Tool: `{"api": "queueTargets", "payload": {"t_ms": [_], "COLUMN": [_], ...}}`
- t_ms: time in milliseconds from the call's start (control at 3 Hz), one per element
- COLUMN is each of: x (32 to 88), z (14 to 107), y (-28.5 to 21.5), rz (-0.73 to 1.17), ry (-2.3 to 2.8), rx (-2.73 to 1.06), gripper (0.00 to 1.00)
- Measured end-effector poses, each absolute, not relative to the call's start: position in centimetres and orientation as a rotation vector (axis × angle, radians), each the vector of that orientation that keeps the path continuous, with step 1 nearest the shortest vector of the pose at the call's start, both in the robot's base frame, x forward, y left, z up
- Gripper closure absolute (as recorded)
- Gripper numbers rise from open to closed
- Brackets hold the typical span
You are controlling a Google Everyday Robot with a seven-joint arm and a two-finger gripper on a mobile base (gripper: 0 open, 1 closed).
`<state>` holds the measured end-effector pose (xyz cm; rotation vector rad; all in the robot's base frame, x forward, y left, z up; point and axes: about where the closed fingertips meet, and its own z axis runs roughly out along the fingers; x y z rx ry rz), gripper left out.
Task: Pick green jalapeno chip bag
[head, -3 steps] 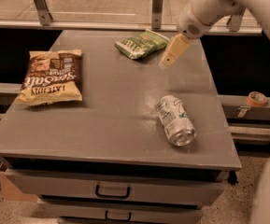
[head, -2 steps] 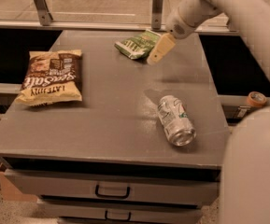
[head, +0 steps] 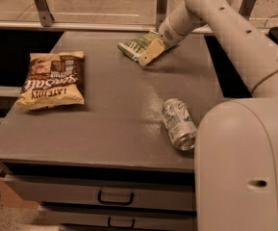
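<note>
the green jalapeno chip bag [head: 134,45] lies flat near the far edge of the grey desk [head: 114,114], a little right of its middle, and the gripper [head: 150,53] sits over the bag's right end, at the tip of the white arm [head: 225,23] that comes in over the far right corner. the larger brown-and-yellow chip bag [head: 53,80] lies by the left edge, well apart. a soda can [head: 178,124] lies on its side near the front right corner.

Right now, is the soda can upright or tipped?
Tipped: the soda can lies on its side on the table, round end showing. The gripper is at the green jalapeno chip bag.
</note>
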<state>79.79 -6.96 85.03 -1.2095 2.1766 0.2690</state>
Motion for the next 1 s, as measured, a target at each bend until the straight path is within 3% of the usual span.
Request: {"api": "queueTargets", "payload": {"t_ms": [1000], "x": [80.2], "z": [88.4], "y": [-6.2], "rz": [0.322], "ry": [2.080], "rx": [-1.184], "gripper": [0.87]}}
